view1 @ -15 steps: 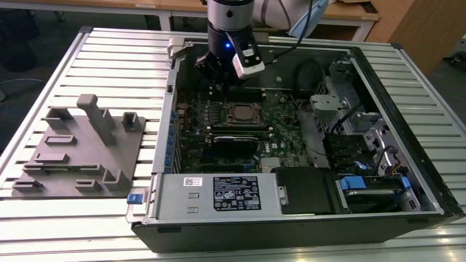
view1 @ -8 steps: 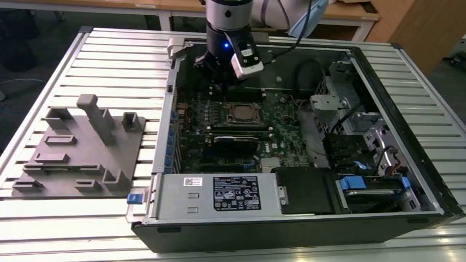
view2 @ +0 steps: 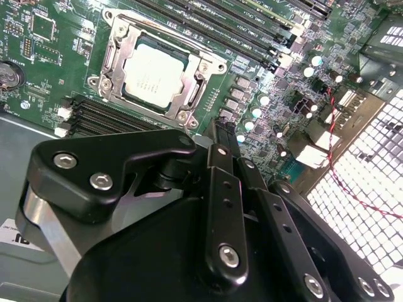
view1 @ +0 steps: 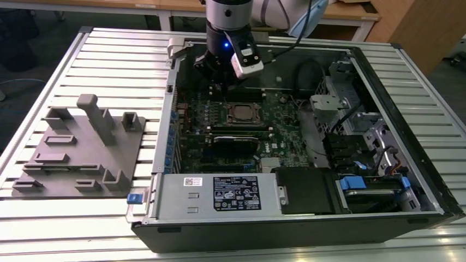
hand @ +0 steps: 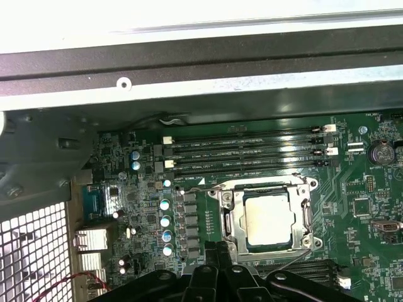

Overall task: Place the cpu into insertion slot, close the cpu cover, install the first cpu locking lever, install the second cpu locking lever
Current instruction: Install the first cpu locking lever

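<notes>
On the slatted worktop (view1: 109, 54) lies an open computer case (view1: 291, 237). Above its green circuit board (view1: 287, 123) hangs the gripper (view2: 225, 129), fingers pressed together, holding nothing. Near it the insertion slot (view1: 245, 123) holds the cpu (view2: 154, 75), the cpu cover (view2: 113, 53) lying flat around it

Silvery-grey cpu (view2: 154, 78); silver cpu cover (view2: 173, 41); green circuit board (view2: 60, 60).

The gripper (view2: 225, 131) is matte black, its linkage bars (view2: 223, 207) studded with silver screws (view2: 228, 255) and round holes.
</notes>
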{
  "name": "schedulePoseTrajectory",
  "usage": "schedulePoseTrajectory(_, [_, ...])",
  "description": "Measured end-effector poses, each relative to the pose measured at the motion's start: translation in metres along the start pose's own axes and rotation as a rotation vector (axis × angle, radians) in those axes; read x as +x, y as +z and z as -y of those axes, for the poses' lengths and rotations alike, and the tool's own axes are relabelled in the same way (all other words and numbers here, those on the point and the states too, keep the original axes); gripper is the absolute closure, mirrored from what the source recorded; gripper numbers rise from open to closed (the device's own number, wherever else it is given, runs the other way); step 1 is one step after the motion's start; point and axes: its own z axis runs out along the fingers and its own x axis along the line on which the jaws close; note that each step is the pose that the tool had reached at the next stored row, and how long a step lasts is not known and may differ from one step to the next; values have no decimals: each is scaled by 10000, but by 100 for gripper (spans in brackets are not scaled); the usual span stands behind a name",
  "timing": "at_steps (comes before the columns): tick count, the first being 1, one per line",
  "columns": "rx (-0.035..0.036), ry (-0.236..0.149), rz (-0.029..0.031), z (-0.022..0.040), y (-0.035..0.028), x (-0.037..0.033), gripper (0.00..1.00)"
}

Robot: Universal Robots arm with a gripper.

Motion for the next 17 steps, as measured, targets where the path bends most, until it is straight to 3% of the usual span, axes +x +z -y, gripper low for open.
schedulePoseTrajectory(13, [0,0,0,-1,-22,0,90])
schedulePoseTrajectory(17, [0,0,0,-1,-55,-1,90])
